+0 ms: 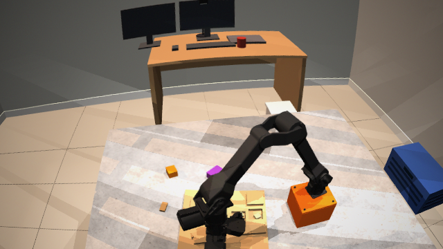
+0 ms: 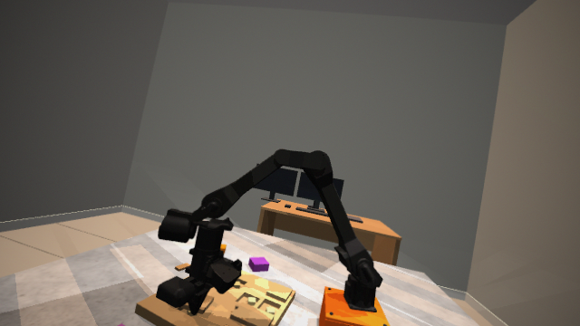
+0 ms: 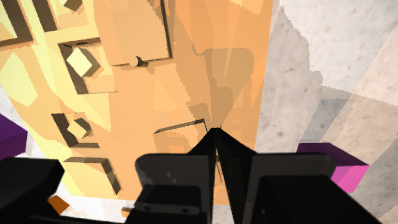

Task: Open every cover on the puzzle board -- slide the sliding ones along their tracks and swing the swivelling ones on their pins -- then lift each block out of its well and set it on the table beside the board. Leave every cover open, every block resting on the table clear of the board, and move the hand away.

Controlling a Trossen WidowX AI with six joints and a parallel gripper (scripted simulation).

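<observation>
The wooden puzzle board (image 1: 257, 240) (image 2: 151, 307) (image 3: 240, 25) lies under the arm. My gripper (image 2: 195, 311) (image 3: 215, 131) is shut and empty, its tips low at a square cover (image 3: 180, 140) near the board's edge; contact cannot be told. A larger flat cover (image 3: 132, 30) lies farther up in the wrist view. Pale small blocks (image 3: 81, 62) (image 3: 79, 129) sit in open wells. On the table are an orange block (image 1: 171, 171) (image 2: 223, 248) (image 3: 59, 204), a purple block (image 1: 214, 171) (image 2: 258, 263) (image 3: 11, 137) and another purple block (image 3: 350, 175). The arm hides part of the board.
A small flat brown piece (image 1: 163, 207) (image 2: 182, 267) (image 3: 126, 212) lies beside the board. The arm's orange base box (image 1: 313, 211) (image 2: 353, 312) stands on the other side. A desk (image 1: 221, 55) with two monitors is behind the table, and a blue cabinet (image 1: 415, 173) stands at the right.
</observation>
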